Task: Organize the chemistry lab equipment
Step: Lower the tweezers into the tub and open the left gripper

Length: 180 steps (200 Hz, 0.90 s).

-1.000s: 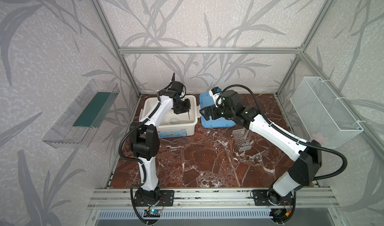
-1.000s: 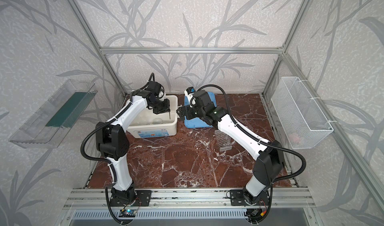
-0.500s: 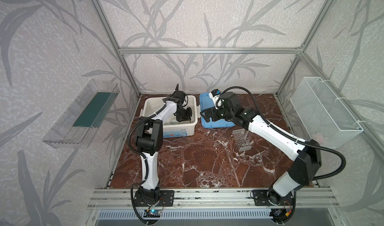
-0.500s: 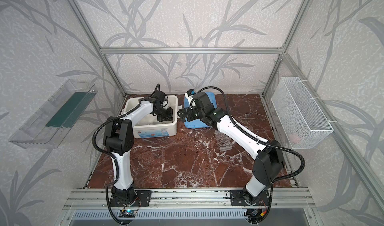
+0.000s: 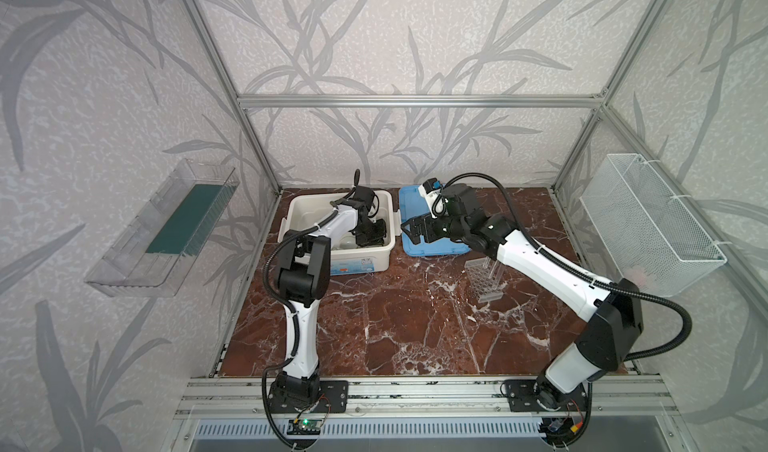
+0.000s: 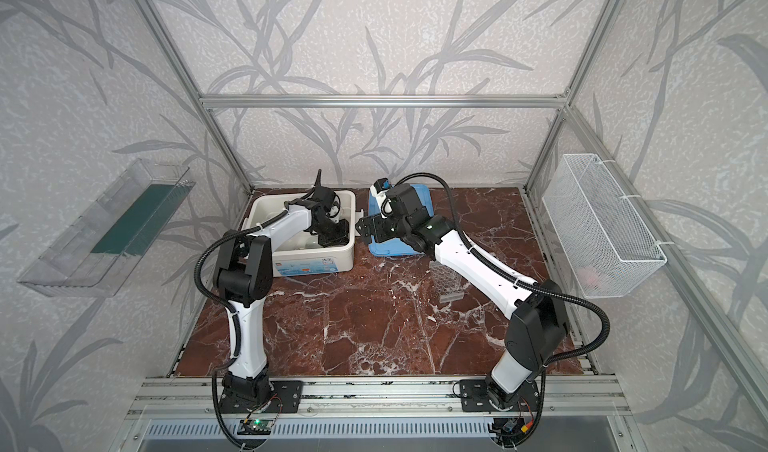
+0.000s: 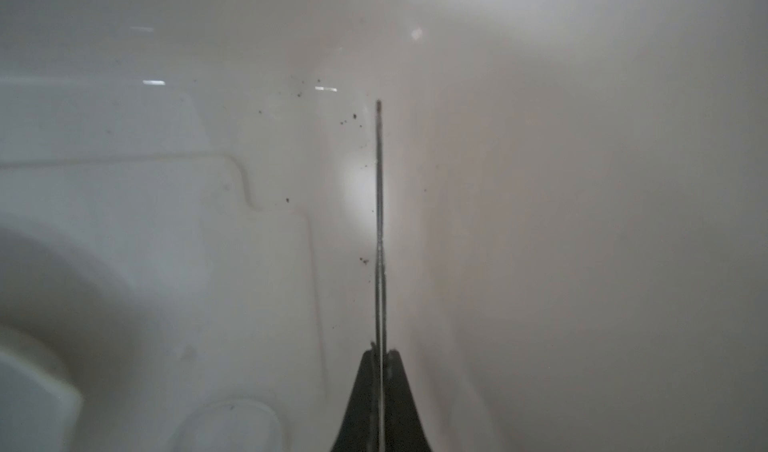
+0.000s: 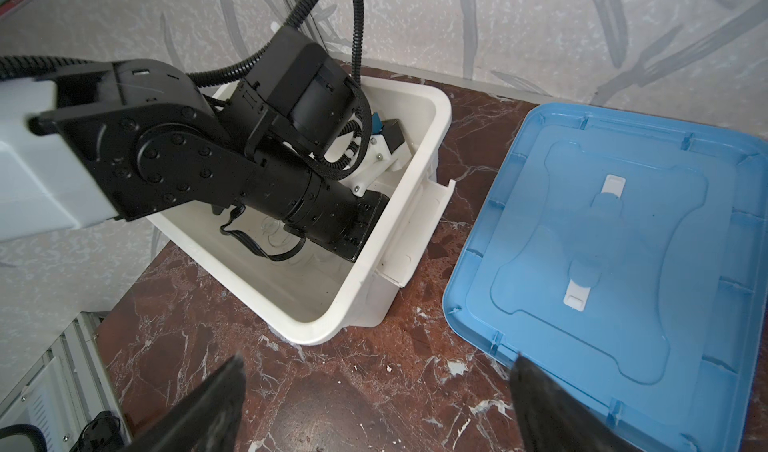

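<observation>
My left gripper [image 5: 372,237] [image 6: 332,237] reaches down inside the white box [image 5: 390,221] [image 6: 353,221]. In the left wrist view its fingers are shut [image 7: 380,352], and a thin grey rod [image 7: 379,221] sticks out from between them along the box's white inner wall. Clear glassware [image 8: 272,231] lies on the box floor under that arm. My right gripper [image 5: 409,229] [image 6: 365,229] [image 8: 376,387] hangs open and empty high over the table, near the box and the blue lid [image 5: 432,248] [image 8: 615,242]. The clear holed tube rack [image 5: 484,279] [image 6: 446,281] stands beside the right forearm.
A white wire basket [image 5: 648,225] hangs on the right wall with something pink [image 5: 640,277] in it. A clear shelf with a green liner [image 5: 166,229] hangs on the left wall. Brown marble [image 5: 415,325] spreads in front of the box.
My left gripper has come down from above the white box into it, carrying the thin rod. The right arm has barely shifted.
</observation>
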Motion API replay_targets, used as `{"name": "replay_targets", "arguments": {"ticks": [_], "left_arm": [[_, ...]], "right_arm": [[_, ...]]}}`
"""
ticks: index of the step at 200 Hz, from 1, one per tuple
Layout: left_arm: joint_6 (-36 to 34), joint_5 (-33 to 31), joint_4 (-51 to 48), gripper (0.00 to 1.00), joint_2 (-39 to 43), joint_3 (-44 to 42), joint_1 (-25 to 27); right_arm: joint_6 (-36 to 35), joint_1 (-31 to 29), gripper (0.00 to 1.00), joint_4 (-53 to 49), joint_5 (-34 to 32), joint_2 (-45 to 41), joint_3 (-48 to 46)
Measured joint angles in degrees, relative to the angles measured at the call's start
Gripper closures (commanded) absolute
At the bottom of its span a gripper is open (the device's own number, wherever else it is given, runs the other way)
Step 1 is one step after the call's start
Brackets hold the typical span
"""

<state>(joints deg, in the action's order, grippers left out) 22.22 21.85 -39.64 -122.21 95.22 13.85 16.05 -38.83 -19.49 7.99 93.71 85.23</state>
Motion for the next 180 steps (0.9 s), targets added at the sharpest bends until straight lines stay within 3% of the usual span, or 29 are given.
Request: {"name": "replay_targets", "arguments": {"ticks": [116, 180], "left_arm": [[-0.42, -5.29, -1.25, 1.0, -1.55, 1.92, 0.74], [0.2, -3.21, -0.7, 1.0, -0.74, 1.81, 1.01]], "right_arm": [[-0.11, 0.33, 0.03, -0.02, 0.0, 0.0, -0.79], [-0.28, 0.42, 0.03, 0.0, -0.02, 0.0, -1.01]]}}
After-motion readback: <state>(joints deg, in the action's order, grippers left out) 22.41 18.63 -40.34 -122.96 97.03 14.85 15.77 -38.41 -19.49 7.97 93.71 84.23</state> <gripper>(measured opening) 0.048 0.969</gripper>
